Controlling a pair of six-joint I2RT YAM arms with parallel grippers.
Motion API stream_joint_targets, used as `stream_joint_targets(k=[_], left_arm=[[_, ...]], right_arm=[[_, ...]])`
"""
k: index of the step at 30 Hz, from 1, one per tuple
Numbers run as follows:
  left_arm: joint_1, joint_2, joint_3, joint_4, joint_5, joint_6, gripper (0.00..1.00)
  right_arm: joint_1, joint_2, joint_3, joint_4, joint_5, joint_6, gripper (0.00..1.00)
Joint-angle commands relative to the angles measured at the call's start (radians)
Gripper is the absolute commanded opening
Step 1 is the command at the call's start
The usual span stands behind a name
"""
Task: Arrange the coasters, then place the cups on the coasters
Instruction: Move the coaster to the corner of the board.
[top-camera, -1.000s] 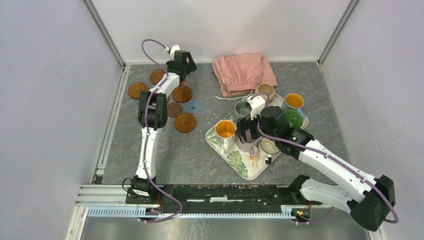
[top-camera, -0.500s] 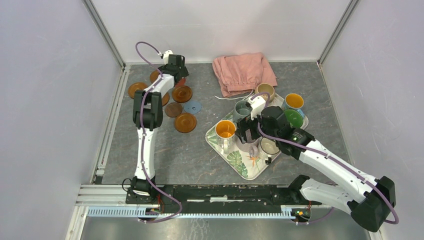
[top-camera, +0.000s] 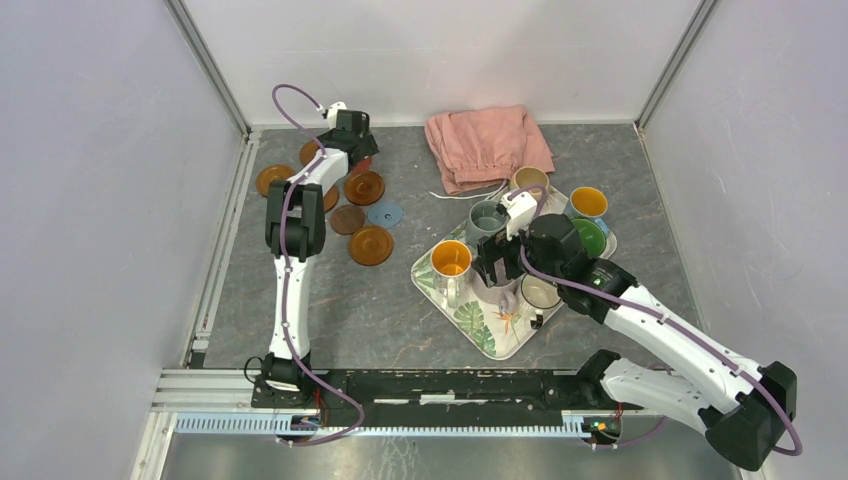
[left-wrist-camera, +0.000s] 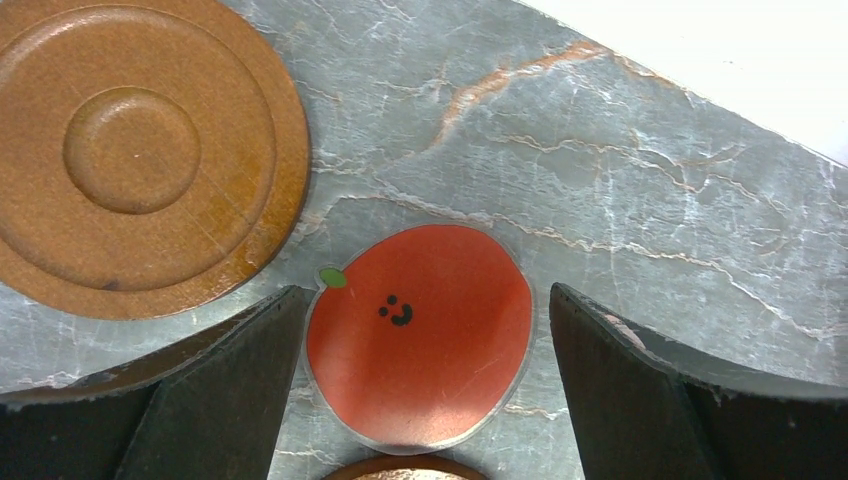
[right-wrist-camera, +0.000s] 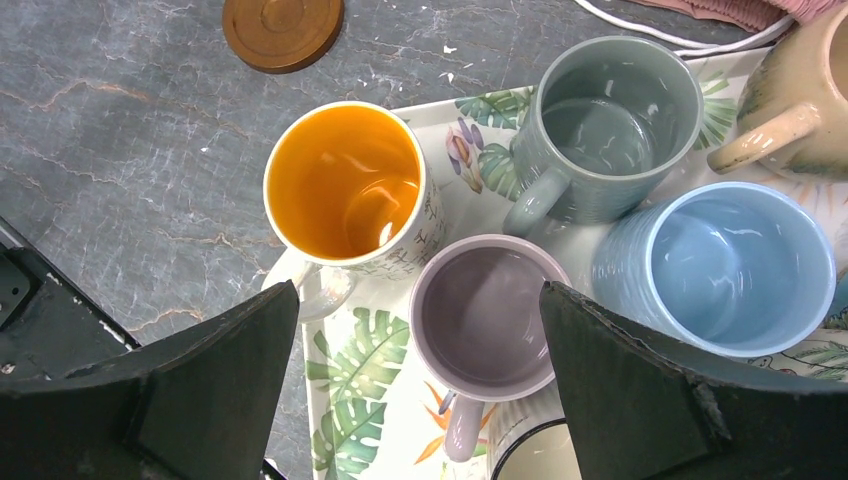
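The left gripper (left-wrist-camera: 425, 300) hangs at the far left of the table (top-camera: 380, 300), fingers spread wide and holding nothing, straddling the red coaster (left-wrist-camera: 420, 335). That disc is thin and lies flat. Closing on it may only skate over its edge, or shove it into the brown coaster (left-wrist-camera: 130, 150) just beside it. The right gripper (right-wrist-camera: 418, 295), equally wide and empty, hovers over the lilac cup (right-wrist-camera: 488, 315) on the leaf-patterned tray (right-wrist-camera: 350, 400). The cups stand packed tight, so a finger coming down could strike the orange-inside cup (right-wrist-camera: 345, 185) or the light blue cup (right-wrist-camera: 735, 265) and tip it.

Coasters: five brown in plain sight from above, a sixth partly under the left arm (top-camera: 300, 215), one blue coaster (top-camera: 384, 212) and one red — none bears a cup.

Cups: eight, all on the tray — lilac, light blue, the grey-green cup (right-wrist-camera: 610, 120), the beige cup (right-wrist-camera: 815, 80), the cream cup (top-camera: 540, 291), the green-inside cup (top-camera: 585, 236) and two orange-inside.
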Motion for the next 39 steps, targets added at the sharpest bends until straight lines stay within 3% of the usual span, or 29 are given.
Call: stream_joint_targets(k=[1,16,26,32,39], left_arm=[[-0.027,-0.044,-0.003,0.003,0.059,0.043,0.97],[-0.131,0.039,0.114,-0.036,0.067,0.032,0.97],[-0.134,0.009,0.125,-0.047,0.049,0.039,0.97],[-0.132,-0.098,0.064,-0.036,0.04,0.065,0.98],[-0.088,-0.256,-0.129,-0.002,0.004,0.07,0.99]], right_arm=[[-0.004,-0.026,0.009,0.014,-0.009,0.01,0.98],[-0.005,-0.065,-0.007,0.0,0.014,0.006,0.98],[-0.003,-0.059,0.034,-0.032,0.019,-0.011,0.98],[-0.004,-0.041,0.08,-0.056,0.002,-0.019,0.98],[-0.005,-0.07,0.037,-0.009,-0.004,-0.022,0.98]])
